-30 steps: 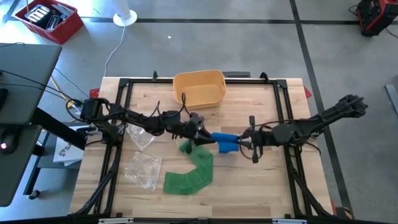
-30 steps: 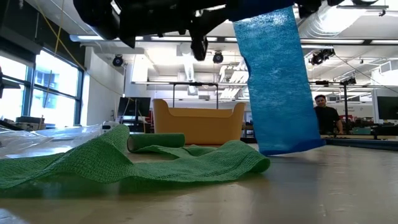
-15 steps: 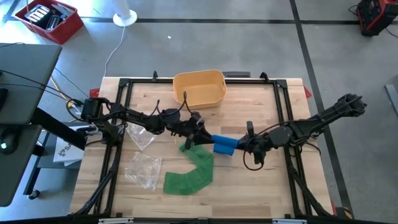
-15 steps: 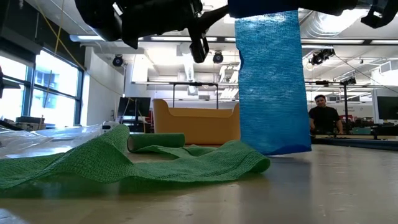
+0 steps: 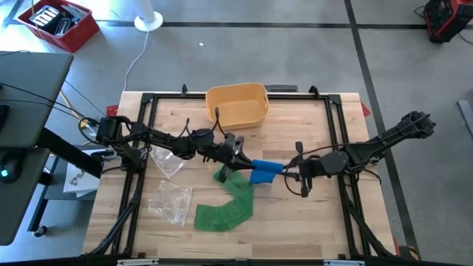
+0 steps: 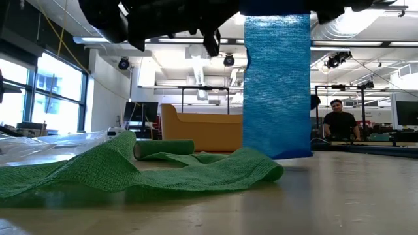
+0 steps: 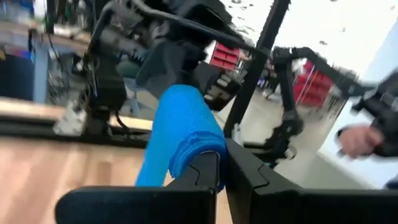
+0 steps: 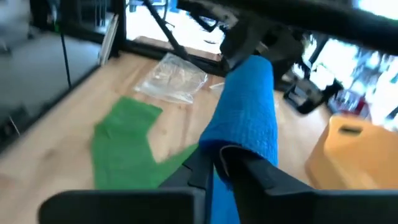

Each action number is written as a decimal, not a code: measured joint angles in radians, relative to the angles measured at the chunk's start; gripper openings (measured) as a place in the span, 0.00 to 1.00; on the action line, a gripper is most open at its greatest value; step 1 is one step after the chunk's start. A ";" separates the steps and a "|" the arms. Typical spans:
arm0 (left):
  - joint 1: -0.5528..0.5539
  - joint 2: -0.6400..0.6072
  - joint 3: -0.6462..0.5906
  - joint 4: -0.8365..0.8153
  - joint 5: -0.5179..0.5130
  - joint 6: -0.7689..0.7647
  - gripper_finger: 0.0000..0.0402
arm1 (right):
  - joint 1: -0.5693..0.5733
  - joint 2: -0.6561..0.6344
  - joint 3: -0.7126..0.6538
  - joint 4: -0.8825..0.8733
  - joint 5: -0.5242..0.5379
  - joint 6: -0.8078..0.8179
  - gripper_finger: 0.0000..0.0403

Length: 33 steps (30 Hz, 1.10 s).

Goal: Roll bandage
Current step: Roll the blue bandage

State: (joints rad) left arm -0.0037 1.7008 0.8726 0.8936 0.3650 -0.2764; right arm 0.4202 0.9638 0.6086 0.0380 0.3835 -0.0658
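The blue bandage (image 5: 264, 171) hangs between my two grippers above mid-table, a ribbed strip whose lower edge drapes to the wood beside the green bandage (image 5: 229, 203). My left gripper (image 5: 242, 157) has its jaws clamped on one end; my right gripper (image 5: 284, 174) seems to pinch the other, though its jaws look blurred. Bare table (image 5: 310, 229) lies open toward the near edge, the yellow basket (image 5: 236, 104) at the far edge.

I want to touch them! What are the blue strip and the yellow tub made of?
The blue bandage strip looks like stretchy woven cloth: a fine mesh shows and it hangs limp between the grippers. The yellow tub looks like smooth moulded plastic, with rounded corners and an even matte surface, though I can't be sure.
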 joint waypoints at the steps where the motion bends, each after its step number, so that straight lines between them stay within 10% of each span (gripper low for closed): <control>1: -0.001 0.000 0.000 0.000 0.000 0.045 0.01 | 0.000 0.000 0.000 0.001 0.001 0.045 0.14; 10: -0.035 0.000 0.000 -0.048 -0.017 0.431 0.02 | 0.000 -0.004 0.000 0.006 -0.040 0.334 0.45; 18: -0.086 -0.001 0.000 -0.063 -0.088 0.687 0.02 | -0.005 -0.004 0.000 0.042 -0.022 0.488 0.43; 26: -0.101 -0.002 0.000 -0.059 -0.174 0.452 0.06 | -0.010 -0.004 0.000 0.030 0.004 0.284 0.06; 33: -0.078 -0.002 0.000 -0.061 -0.165 0.052 0.18 | -0.010 -0.003 0.000 0.028 0.027 -0.031 0.05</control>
State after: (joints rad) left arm -0.0818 1.6985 0.8722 0.8330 0.2003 -0.2243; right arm 0.4103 0.9611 0.6083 0.0655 0.4108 -0.0969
